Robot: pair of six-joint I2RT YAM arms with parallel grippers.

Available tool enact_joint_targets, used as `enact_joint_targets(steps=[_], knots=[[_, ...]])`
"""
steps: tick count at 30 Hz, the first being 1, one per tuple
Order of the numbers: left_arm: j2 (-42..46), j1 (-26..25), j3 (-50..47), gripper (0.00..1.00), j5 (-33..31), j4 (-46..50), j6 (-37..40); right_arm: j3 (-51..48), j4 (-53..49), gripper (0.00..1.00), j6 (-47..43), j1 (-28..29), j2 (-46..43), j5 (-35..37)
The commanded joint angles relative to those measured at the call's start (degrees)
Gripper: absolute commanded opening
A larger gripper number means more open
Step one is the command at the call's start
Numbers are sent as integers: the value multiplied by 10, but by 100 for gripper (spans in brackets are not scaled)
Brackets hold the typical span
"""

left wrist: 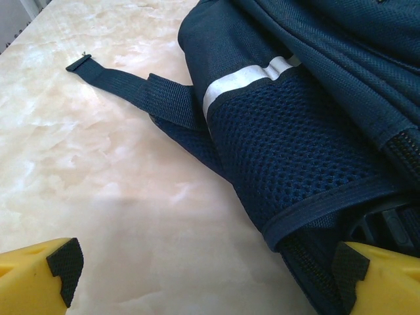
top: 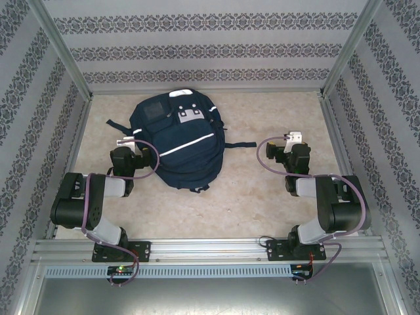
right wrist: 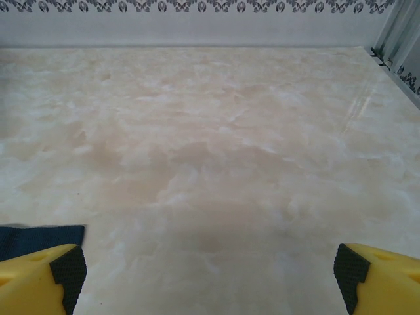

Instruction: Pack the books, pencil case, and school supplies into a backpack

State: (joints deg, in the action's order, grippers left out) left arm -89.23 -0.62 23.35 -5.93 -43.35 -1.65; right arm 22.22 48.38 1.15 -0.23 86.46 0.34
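The navy backpack [top: 177, 141] lies flat at the middle back of the table, with white stripes and grey patches on top. My left gripper [top: 134, 156] sits at its lower left side, open. In the left wrist view the backpack's mesh side pocket [left wrist: 289, 151] reaches the right fingertip [left wrist: 351, 266], and bare table lies between the left gripper's [left wrist: 207, 266] jaws. My right gripper [top: 289, 146] stands open to the right of the backpack, over bare table [right wrist: 210, 164], nothing between the right gripper's [right wrist: 209, 270] jaws. The books, pencil case and school supplies are hidden or out of view.
A loose strap [left wrist: 118, 82] trails left from the backpack, and another strap end [right wrist: 39, 237] lies by my right gripper's left finger. Patterned walls [top: 210, 49] and metal posts [top: 62, 49] box in the table. A rail [top: 210, 252] runs along the near edge.
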Motion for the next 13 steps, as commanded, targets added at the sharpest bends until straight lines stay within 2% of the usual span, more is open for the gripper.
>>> enact_joint_targets(steps=[1,13], knots=[[-2,1,1,100,33,-47,8,0,22,98,5,2,-2,-14],[-2,1,2,100,34,-45,8,0,22,98,4,2,-1,-15]])
